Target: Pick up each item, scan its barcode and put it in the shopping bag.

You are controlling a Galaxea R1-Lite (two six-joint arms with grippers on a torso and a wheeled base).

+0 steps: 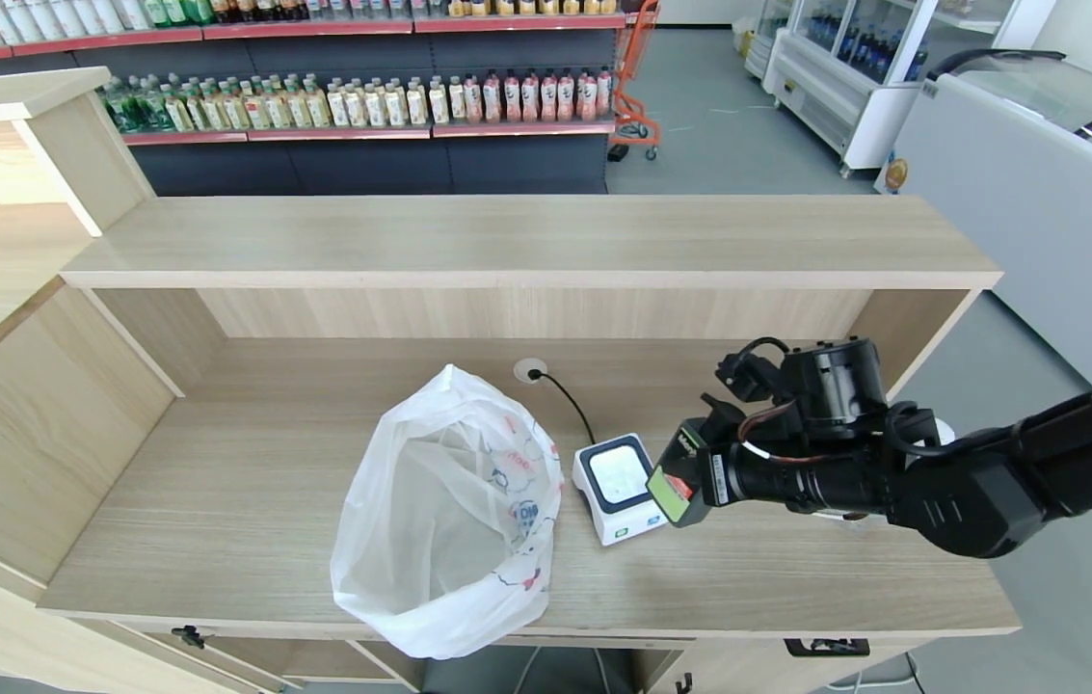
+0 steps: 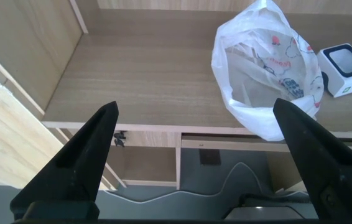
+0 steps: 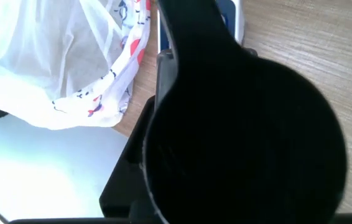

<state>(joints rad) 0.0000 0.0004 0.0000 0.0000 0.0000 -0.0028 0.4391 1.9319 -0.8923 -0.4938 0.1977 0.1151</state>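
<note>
The right gripper is clamped on a small green-and-red packet, held just beside the barcode scanner at its 3 o'clock. The white shopping bag stands open on the counter at the scanner's 9 o'clock. The left gripper hangs with its fingers wide apart.

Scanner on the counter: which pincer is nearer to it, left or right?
Right. The right pincer holds a small green item just beside the scanner; the left pincer hangs open off the counter's front edge, past the shopping bag.
</note>
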